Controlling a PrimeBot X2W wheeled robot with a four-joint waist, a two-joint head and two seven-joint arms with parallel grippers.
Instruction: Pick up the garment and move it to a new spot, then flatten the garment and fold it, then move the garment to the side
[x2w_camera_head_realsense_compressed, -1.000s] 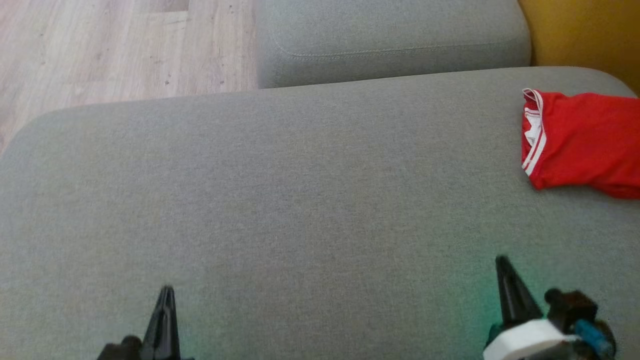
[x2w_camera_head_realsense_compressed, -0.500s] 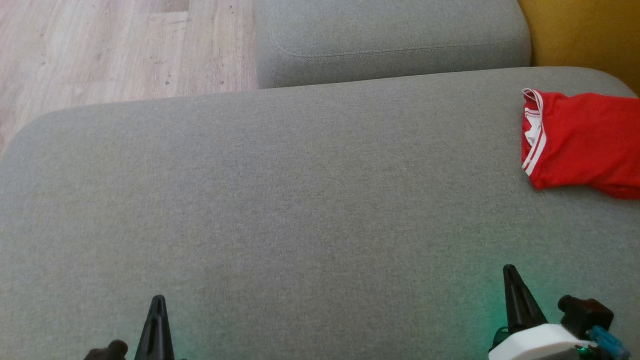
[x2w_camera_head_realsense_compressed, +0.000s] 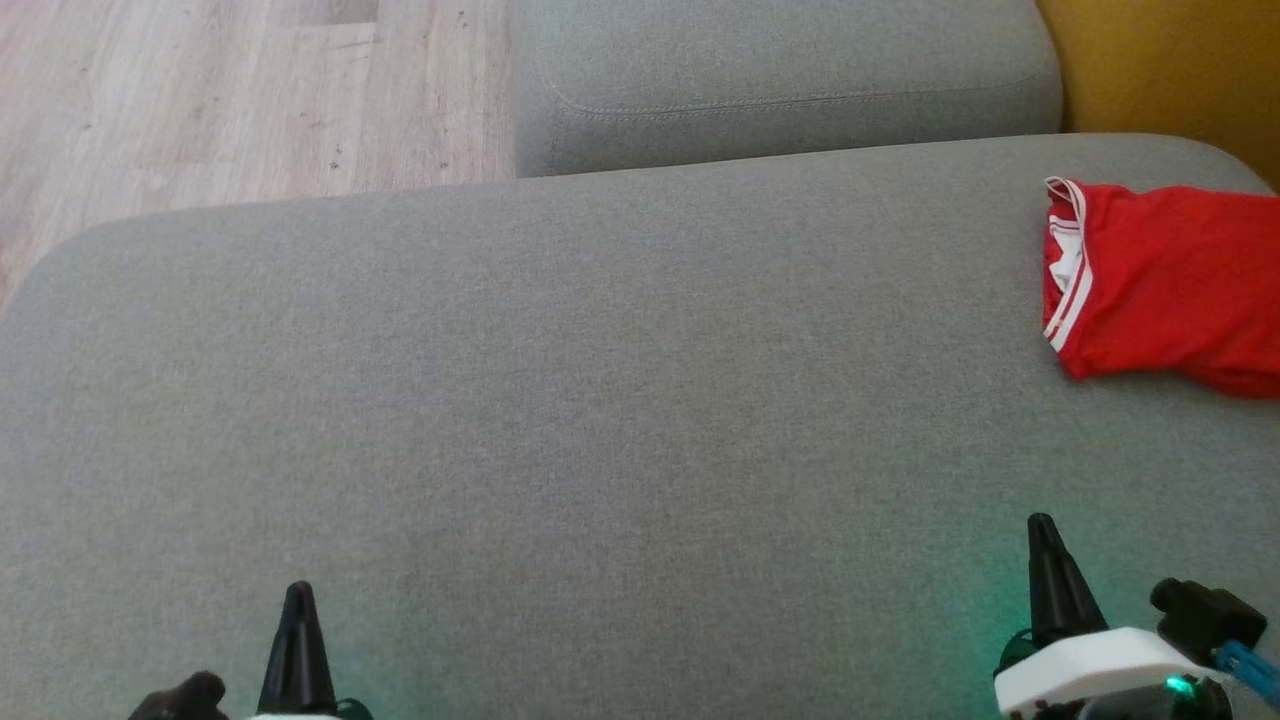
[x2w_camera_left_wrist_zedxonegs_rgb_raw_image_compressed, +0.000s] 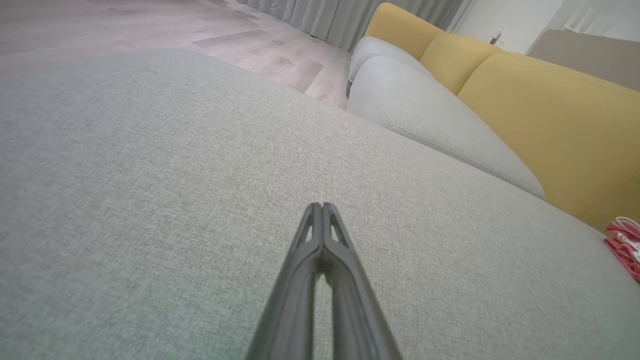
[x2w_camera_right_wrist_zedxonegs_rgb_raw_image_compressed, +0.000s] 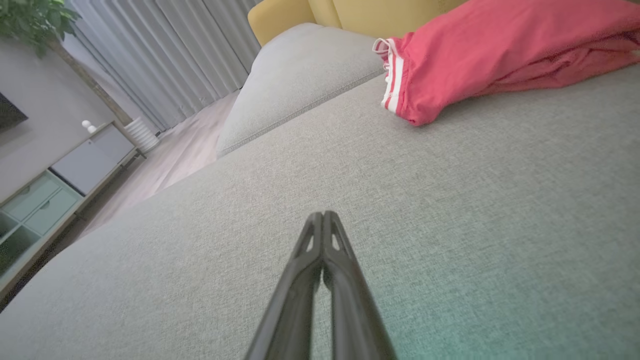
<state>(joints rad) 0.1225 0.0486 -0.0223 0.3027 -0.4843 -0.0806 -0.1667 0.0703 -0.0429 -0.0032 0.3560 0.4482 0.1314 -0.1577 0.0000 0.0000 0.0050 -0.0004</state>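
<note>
Lying folded near the far right edge of the wide grey seat cushion (x2w_camera_head_realsense_compressed: 560, 380), the red garment (x2w_camera_head_realsense_compressed: 1170, 285) turns its white-striped hem to the left, and its right part runs past the head view's border. Both claws sit at the near edge, well apart from it: the left gripper (x2w_camera_head_realsense_compressed: 298, 592) near left, the right gripper (x2w_camera_head_realsense_compressed: 1041, 522) near right, each with its fingertips pressed together. Between and beyond them, grey fabric spreads broadly to the cushion's rounded far edge, where wooden floor (x2w_camera_head_realsense_compressed: 200, 100) and a second grey cushion (x2w_camera_head_realsense_compressed: 780, 90) begin.

The garment (x2w_camera_head_realsense_compressed: 1165, 285) runs off the right edge.
</note>
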